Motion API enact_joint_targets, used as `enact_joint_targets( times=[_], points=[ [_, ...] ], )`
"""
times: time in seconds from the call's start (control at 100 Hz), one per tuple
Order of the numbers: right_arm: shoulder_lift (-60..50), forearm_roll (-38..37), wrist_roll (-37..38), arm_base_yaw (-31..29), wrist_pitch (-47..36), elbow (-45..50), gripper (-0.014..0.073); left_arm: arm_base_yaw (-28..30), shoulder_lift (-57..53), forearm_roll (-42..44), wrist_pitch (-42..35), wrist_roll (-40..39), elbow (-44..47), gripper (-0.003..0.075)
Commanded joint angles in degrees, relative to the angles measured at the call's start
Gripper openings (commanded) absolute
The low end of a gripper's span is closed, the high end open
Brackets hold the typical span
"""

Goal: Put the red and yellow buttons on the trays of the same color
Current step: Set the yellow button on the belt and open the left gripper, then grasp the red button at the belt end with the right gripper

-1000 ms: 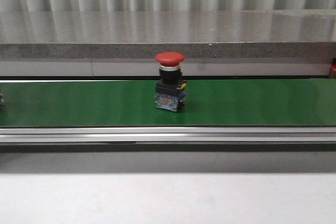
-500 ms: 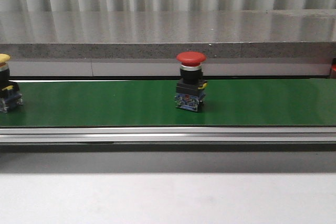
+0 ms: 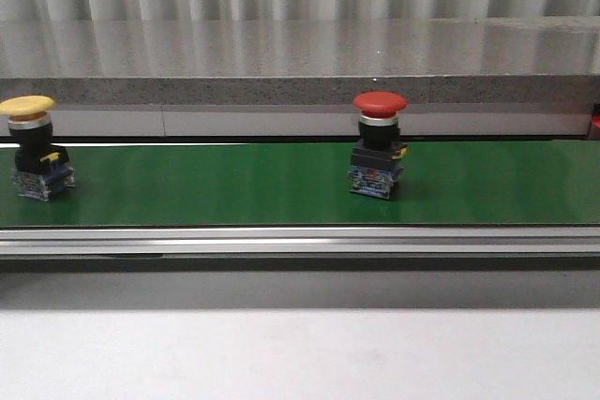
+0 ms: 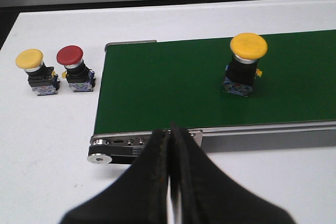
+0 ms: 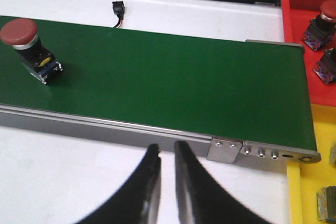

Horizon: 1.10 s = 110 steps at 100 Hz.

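Observation:
A red button (image 3: 379,142) stands upright on the green belt (image 3: 216,185), right of its middle. A yellow button (image 3: 33,147) stands on the belt near its left end. In the left wrist view my left gripper (image 4: 170,132) is shut and empty over the belt's near end, with the yellow button (image 4: 245,64) beyond it. In the right wrist view my right gripper (image 5: 166,149) hangs before the belt's rail, its fingers a narrow gap apart and empty. The red button (image 5: 29,48) is far from it. A red tray (image 5: 296,30) and a yellow tray (image 5: 310,182) sit past the belt's end.
A spare yellow button (image 4: 35,71) and a spare red button (image 4: 75,68) stand on the white table off the belt's left end. The red tray holds two buttons (image 5: 321,22). A small black connector (image 5: 118,11) lies behind the belt. A grey ledge (image 3: 300,63) runs behind.
The red button has ridden the belt to the right. The yellow button has come into the front view from the left. Neither gripper shows in the earlier frames.

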Motion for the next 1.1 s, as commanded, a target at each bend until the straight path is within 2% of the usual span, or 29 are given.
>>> enact_joint_targets(
  times=[0.0,0.06,0.14,0.25,0.43,0.65,1.09],
  points=[
    [0.0,0.3,-0.4,0.2,-2.4,-1.4,0.0365,-0.4,0.2,0.1,-4.2,-0.7,-1.5,-0.0020],
    [0.0,1.0,-0.4,0.2,-2.0,-1.4,0.0533,-0.4,0.2,0.1,-4.2,-0.7,-1.5,-0.0020],
    [0.1,1.4,-0.4,0.2,-2.6,-1.4,0.0671,-0.4,0.2,0.1,-4.2,-0.7,-1.5,-0.0020],
    [1.7,1.4,-0.5,0.2,-2.4,-1.9,0.0636,-0.4,0.2,0.1,-4.2,-0.7,-1.5,-0.0020],
    [7.8,1.4,-1.2,2.1,-1.2,-5.1,0.0636,-0.4,0.2,0.1,-4.2,-0.7,-1.5,-0.0020],
    [19.8,1.4,-3.8,7.4,-2.8,-10.1,0.0636,-0.4,0.2,0.1,-4.2,-0.7,-1.5,-0.0020],
    [43.0,1.4,-5.7,12.9,-6.3,-20.6,0.0636,-0.4,0.2,0.1,-4.0,-0.7,-1.5,-0.0020]
  ],
)
